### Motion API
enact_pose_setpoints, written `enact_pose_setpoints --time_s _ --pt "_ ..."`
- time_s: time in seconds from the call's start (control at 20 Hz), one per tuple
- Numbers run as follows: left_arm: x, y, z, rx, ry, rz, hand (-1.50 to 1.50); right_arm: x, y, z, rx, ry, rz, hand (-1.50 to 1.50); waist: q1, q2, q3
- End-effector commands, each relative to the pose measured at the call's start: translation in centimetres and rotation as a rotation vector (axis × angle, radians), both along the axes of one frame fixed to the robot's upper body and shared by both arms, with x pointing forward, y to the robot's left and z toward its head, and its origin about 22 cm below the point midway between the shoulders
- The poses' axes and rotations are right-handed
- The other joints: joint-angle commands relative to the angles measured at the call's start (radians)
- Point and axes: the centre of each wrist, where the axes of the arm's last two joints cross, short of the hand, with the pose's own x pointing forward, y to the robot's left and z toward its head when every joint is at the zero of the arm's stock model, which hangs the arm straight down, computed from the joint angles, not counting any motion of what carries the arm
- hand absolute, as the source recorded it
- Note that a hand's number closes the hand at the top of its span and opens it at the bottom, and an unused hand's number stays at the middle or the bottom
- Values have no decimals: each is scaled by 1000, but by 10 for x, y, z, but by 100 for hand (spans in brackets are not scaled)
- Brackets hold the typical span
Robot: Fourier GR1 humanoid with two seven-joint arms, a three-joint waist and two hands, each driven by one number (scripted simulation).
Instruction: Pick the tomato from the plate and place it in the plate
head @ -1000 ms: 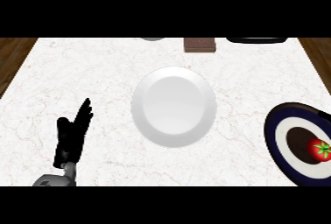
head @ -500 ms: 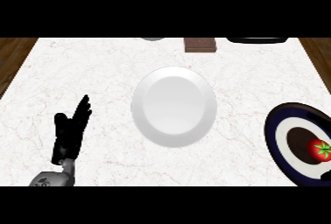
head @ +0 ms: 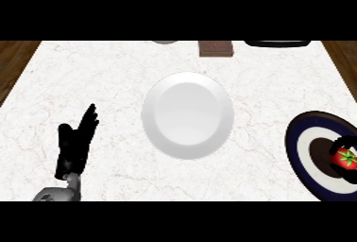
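Tomato (head: 346, 156) green stem up on dark plate (head: 307, 142) at right, white plate (head: 187, 114) centre, left hand (head: 74, 145) fingers straight.

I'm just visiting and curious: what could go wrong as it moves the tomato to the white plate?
The tomato sits at the view's far right edge on the dark plate, and only the left hand shows fully, far across the counter. A round tomato may also roll on the white plate.
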Motion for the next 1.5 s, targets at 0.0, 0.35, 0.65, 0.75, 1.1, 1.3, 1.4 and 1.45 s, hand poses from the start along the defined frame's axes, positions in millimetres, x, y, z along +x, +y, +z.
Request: enact_pose_setpoints --time_s 0.0,0.35,0.65,0.75,1.1,1.3,1.4,1.45 --pt "-1 35 -4 -2 -10 2 0 9 6 -4 -24 -35 -7 150 0 1 1" --pt "-10 12 -2 0 10 2 0 24 49 8 -33 -228 -52 150 -15 -6 -2" --pt "5 -12 5 3 -2 -92 0 79 289 -9 116 -320 378 150 102 -4 -8" --pt "-2 -13 -4 5 21 -80 0 75 349 3 128 -376 380 150 84 -11 -6" --pt "6 -18 3 10 15 -52 0 45 423 70 199 -568 218 150 42 -13 0" --pt "-4 -6 3 -7 7 -18 0 21 451 105 179 -614 98 150 21 -10 0" --pt "0 -22 4 -15 5 -13 0 12 463 117 176 -594 37 150 18 -8 0" --pt "-2 -14 0 0 7 -16 0 25 466 130 154 -613 -2 150 18 -4 0"
